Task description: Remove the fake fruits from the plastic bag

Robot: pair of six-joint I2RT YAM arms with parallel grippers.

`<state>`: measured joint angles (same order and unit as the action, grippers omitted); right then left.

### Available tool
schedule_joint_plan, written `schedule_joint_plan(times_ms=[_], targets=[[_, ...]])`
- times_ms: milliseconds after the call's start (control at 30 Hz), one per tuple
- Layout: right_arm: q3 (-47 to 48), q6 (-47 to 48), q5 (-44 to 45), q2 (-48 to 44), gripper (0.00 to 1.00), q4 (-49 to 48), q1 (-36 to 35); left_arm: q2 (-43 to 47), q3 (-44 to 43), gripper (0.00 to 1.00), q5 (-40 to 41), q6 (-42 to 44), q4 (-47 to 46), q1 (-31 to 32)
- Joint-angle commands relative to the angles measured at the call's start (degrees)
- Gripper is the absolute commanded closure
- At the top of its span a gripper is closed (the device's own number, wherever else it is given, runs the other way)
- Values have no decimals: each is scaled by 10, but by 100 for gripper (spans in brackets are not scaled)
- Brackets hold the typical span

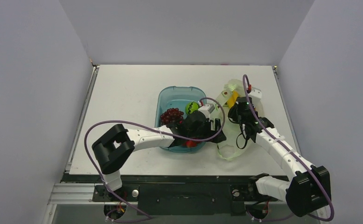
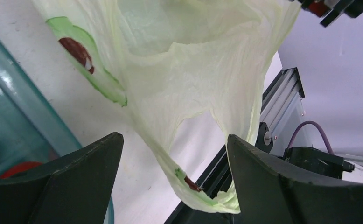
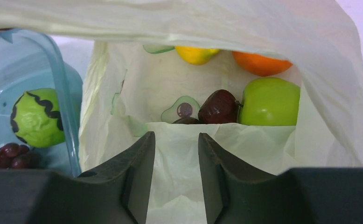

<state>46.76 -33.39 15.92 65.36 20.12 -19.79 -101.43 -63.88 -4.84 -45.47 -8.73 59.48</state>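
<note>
Right fingers (image 3: 137,182) sit close-set at the plastic bag (image 3: 245,149) lip, hold unproven, left fingers (image 2: 77,172) spread wide, empty; your lift may slip off.

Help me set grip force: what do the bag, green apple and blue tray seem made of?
The bag: thin translucent pale-green plastic film, matte, crinkled and creased. The green apple: probably hard plastic, smooth with a soft sheen. The tray: clear teal rigid plastic, see-through, glossy rim.
</note>
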Motion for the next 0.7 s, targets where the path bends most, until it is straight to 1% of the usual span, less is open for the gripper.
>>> schedule_joint_plan(times_ms=[0, 67, 167, 233, 300, 333, 367, 400, 433, 467, 500, 600, 633, 667], targets=[[-18, -49, 53, -2, 63, -48, 11, -37, -43, 25, -25, 4, -22, 1], [-21, -53, 58, -5, 62, -48, 12, -42, -51, 30, -26, 5, -24, 3], [-27, -51, 69, -15, 60, -51, 14, -48, -61, 33, -24, 11, -21, 7], [-31, -51, 70, -13, 59, -57, 22, -54, -65, 39, -24, 9, -22, 8], [-37, -55, 59, -3, 59, -71, 38, -60, -68, 46, -29, 5, -23, 7], [-39, -57, 49, 2, 58, -76, 44, -63, -69, 52, -31, 2, -24, 7], [-40, -59, 44, 14, 57, -87, 54, -62, -71, 55, -35, 2, -23, 8], [-41, -59, 34, 20, 57, -94, 59, -62, -72, 62, -36, 4, -20, 8], [-40, -60, 30, 33, 56, -107, 66, -62, -74, 72, -38, 5, -18, 8], [-37, -60, 29, 40, 55, -113, 70, -61, -75, 78, -38, 9, -13, 8], [-33, -61, 28, 52, 55, -123, 71, -62, -79, 87, -35, 10, -11, 8], [-15, -70, 22, 86, 53, -138, 82, -69, -89, 96, -34, 13, -4, 8], [-13, -71, 19, 93, 53, -143, 85, -74, -96, 100, -36, 13, -4, 9], [-9, -75, 18, 106, 53, -153, 88, -77, -103, 100, -37, 13, -3, 9]])
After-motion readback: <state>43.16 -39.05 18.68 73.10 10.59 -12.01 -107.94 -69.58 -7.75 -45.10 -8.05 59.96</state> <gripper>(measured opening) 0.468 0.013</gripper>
